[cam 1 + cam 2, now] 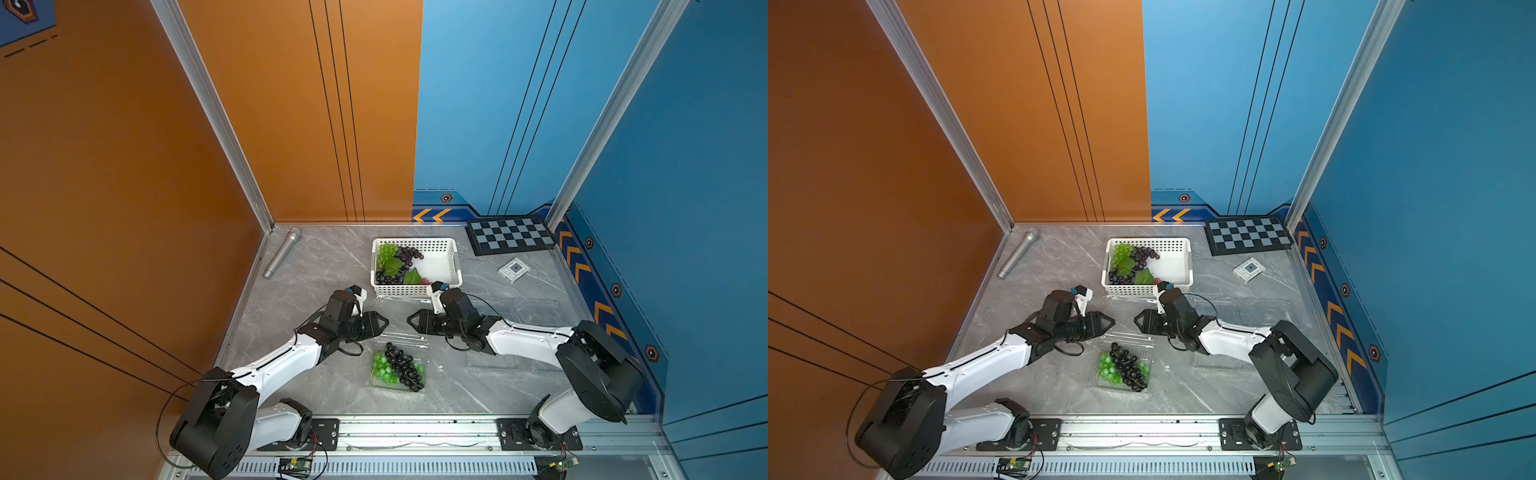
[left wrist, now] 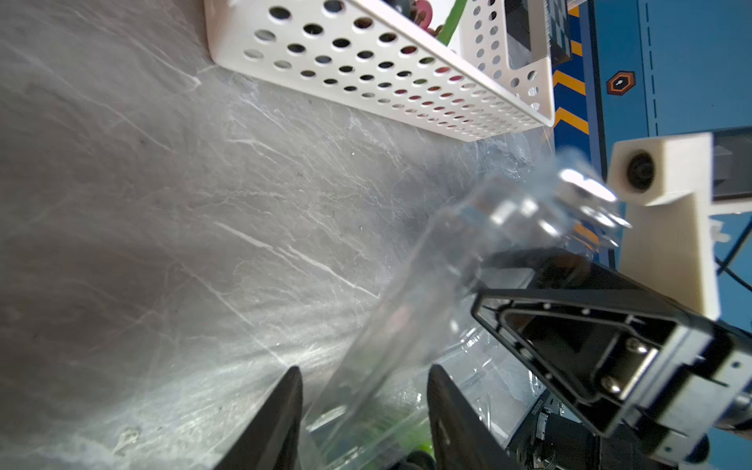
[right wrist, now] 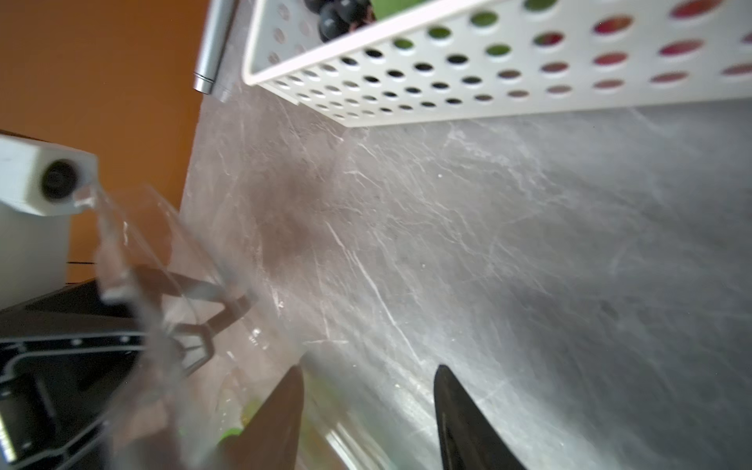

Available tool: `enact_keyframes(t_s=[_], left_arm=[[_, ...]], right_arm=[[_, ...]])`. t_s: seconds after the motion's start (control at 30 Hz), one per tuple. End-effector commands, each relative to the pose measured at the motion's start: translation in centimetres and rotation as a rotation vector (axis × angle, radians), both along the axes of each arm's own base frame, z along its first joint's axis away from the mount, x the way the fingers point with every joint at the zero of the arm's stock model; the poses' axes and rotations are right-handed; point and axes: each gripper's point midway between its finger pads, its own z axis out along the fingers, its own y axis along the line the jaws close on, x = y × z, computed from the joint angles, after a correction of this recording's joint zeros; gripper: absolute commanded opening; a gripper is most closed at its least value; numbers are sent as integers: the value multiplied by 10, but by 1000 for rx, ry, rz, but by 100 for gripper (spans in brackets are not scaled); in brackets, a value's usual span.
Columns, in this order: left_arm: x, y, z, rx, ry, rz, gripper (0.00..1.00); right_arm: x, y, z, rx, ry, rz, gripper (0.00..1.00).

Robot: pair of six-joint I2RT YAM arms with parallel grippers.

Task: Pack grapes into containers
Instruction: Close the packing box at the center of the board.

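A grey marble table (image 1: 340, 395), read here as a clock: twelve at the far wall, six at the rail where both arms are mounted.

Just toward six from the centre sits a clear clamshell container (image 1: 371, 385), almost invisible. Two bunches of grapes lie in it. A green bunch (image 1: 382, 370) is on the nine o'clock side and a dark bunch (image 1: 402, 368) touches it on the three o'clock side. Its lid (image 1: 402, 338) is raised and tilted at the twelve o'clock edge, shown only by pale glints.

The left gripper (image 1: 384, 321) reaches in from eight o'clock and the right gripper (image 1: 410, 321) from four o'clock. Their tips face each other, near but apart, above the lid.

In the left wrist view the left gripper (image 2: 364, 368) has its fingers partway apart, with the blurred lid (image 2: 447, 264) running through the gap. I cannot tell whether the pads press it. In the right wrist view the right gripper (image 3: 368, 368) is about half spread. Bare table shows between its fingers but the lid's edge runs into the gap too, so it may be holding the lid.

At twelve o'clock a white perforated basket (image 1: 415, 243) holds more grapes: green ones (image 1: 386, 250), dark purple ones (image 1: 410, 252), flat leaves (image 1: 392, 266) and a little red (image 1: 424, 281) by its six o'clock wall.

A silver microphone (image 1: 282, 253) lies at ten o'clock, a checkerboard (image 1: 511, 239) at two and a small clear box (image 1: 514, 269) near three.
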Motion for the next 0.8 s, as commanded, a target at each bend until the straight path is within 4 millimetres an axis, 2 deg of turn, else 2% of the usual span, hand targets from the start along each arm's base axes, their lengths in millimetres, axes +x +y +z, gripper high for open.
enact_keyframes(t_s=[0.0, 0.17, 0.43, 0.5, 0.53, 0.63, 0.77], left_arm=[[0, 0, 12, -16, -3, 0, 50], [5, -2, 20, -22, -17, -1, 48], [19, -8, 35, -30, -46, -2, 48], [24, -10, 38, -30, -49, -3, 48], [26, -12, 39, -30, -53, -5, 48], [31, -14, 41, -28, -58, -8, 48], [39, -18, 43, -23, -68, -9, 49]], right_arm=[[-4, -5, 11, -24, -39, 3, 47], [-2, -12, 21, -58, -78, 4, 40], [7, -18, 24, -97, -94, 7, 27], [8, -17, 25, -102, -100, 12, 26], [18, -26, 26, -105, -101, -18, 26], [23, -29, 27, -112, -104, -20, 26], [30, -35, 28, -136, -120, -23, 29]])
